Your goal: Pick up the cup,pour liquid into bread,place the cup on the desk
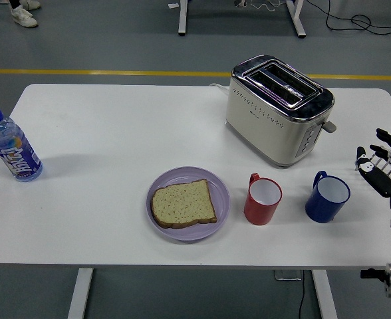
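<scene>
Right hand [382,171] hovering beside the blue cup [327,197], fingers spread, gripping nothing. Cup standing on the table [102,133]; bread [182,203] looking dry, pouring seemingly not begun.

A blue cup [327,197] is positioned upright on the white surface [116,133], handle directed toward the far side, with no hand in contact. A single slice of brown bread [183,203] is laid flat on a round lilac plate [222,196], well left of the cup.
</scene>
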`<state>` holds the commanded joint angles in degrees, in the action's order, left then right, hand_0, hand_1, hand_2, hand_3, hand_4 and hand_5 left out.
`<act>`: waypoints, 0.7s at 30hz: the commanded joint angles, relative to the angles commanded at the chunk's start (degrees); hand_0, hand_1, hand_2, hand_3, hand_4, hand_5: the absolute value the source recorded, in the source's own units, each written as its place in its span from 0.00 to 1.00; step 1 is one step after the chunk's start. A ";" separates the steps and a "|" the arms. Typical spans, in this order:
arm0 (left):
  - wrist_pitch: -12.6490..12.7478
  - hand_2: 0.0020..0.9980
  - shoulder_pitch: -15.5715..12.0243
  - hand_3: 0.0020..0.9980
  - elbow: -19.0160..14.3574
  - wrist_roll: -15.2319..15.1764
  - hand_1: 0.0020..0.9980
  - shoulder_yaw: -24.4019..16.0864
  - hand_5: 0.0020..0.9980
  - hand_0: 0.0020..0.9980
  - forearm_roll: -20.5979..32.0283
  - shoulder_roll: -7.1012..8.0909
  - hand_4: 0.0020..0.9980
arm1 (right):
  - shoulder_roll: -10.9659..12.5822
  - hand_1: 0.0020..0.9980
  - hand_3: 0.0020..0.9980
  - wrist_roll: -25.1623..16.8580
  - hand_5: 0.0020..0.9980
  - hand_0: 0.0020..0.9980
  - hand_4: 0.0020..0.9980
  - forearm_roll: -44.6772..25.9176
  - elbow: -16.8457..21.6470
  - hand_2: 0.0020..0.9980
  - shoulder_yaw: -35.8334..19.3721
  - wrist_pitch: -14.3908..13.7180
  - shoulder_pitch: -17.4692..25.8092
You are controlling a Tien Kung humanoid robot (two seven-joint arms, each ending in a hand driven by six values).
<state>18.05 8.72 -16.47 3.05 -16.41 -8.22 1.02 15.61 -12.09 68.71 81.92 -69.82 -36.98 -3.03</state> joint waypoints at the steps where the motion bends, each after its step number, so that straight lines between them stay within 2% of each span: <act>1: -0.01 0.70 -0.02 0.56 0.00 0.06 0.70 -0.08 1.00 0.69 -0.20 0.03 0.25 | -0.03 0.67 0.76 0.00 0.13 0.75 0.69 -0.02 -0.03 0.79 -0.05 0.00 0.03; 13: -0.08 0.70 -0.34 0.56 0.01 0.02 0.70 -0.04 1.00 0.69 -0.15 0.12 0.25 | -0.20 0.68 0.76 -0.13 0.14 0.75 0.69 -0.81 0.29 0.80 -1.19 0.00 0.26; 15: -0.08 0.70 -0.34 0.56 0.02 -0.10 0.70 0.17 1.00 0.69 0.26 0.12 0.25 | -0.24 0.70 0.77 -0.37 0.17 0.76 0.71 -1.89 0.74 0.82 -1.61 0.00 0.26; 20: -0.13 0.70 -0.24 0.56 0.03 -0.53 0.70 0.85 1.00 0.69 1.47 0.19 0.25 | -0.25 0.70 0.77 -1.00 0.17 0.76 0.71 -4.90 2.10 0.82 -3.15 0.00 0.34; 21: -0.12 0.70 -0.20 0.56 0.03 -0.65 0.70 1.01 1.00 0.69 1.78 0.19 0.25 | -0.21 0.75 0.78 -1.08 0.20 0.77 0.73 -5.55 2.42 0.82 -3.45 0.00 0.41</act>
<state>17.93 8.53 -16.44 2.40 -15.40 -6.44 1.21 15.40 -13.17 63.16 84.33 -73.27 -36.98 -2.62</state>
